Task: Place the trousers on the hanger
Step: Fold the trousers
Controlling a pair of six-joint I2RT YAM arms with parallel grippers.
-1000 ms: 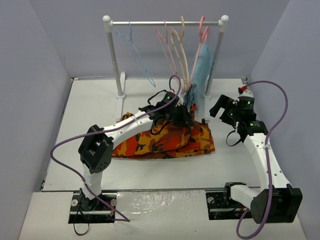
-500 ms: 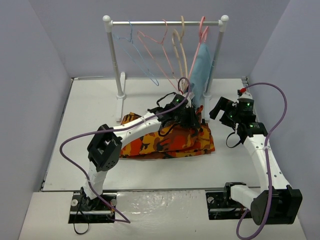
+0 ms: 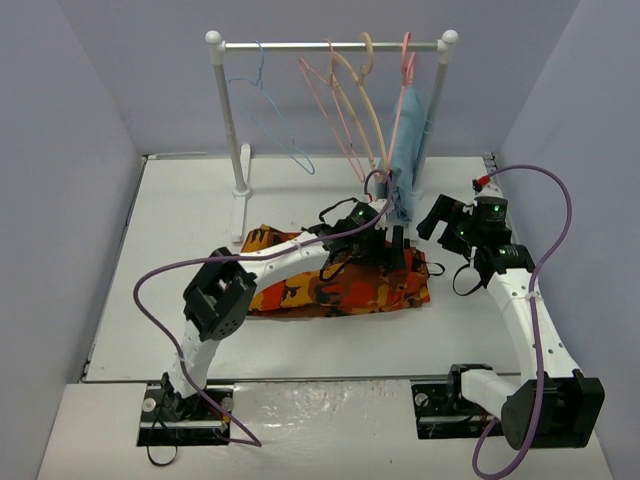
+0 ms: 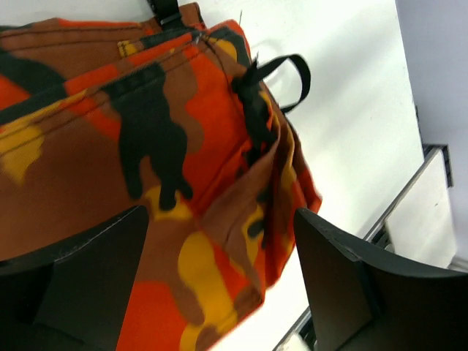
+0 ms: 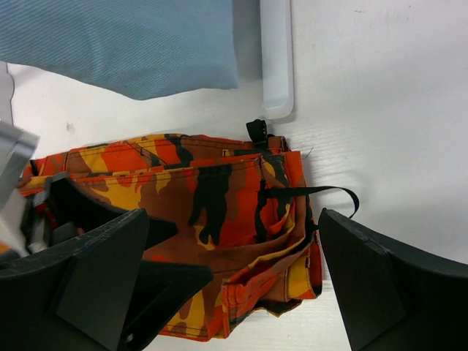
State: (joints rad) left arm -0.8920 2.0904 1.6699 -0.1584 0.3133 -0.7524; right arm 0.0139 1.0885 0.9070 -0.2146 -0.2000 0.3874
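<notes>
The trousers [image 3: 335, 288], in orange, red, yellow and brown camouflage print, lie bunched flat on the white table, with a black strap [image 4: 281, 73] at their right end. My left gripper [image 3: 397, 248] hovers over that right end with its jaws wide open; in the left wrist view the trousers [image 4: 183, 168] lie below and between the fingers [image 4: 344, 285], ungripped. My right gripper [image 3: 440, 218] stands open just right of the trousers [image 5: 219, 197], holding nothing. The hanger [image 3: 265, 110], thin light-blue wire, hangs at the left of the rail.
A white rack with a rail [image 3: 330, 46] stands at the back. Pink hangers [image 3: 330, 100], a tan hanger [image 3: 365, 100] and a plain light-blue garment [image 3: 405, 150] hang on it. A rack foot [image 5: 276, 58] sits just behind the trousers.
My left gripper has opened and let go of the trousers, which dropped flat on the table. The left arm moved right. The hangers on the rail swung. The right arm stayed put.
</notes>
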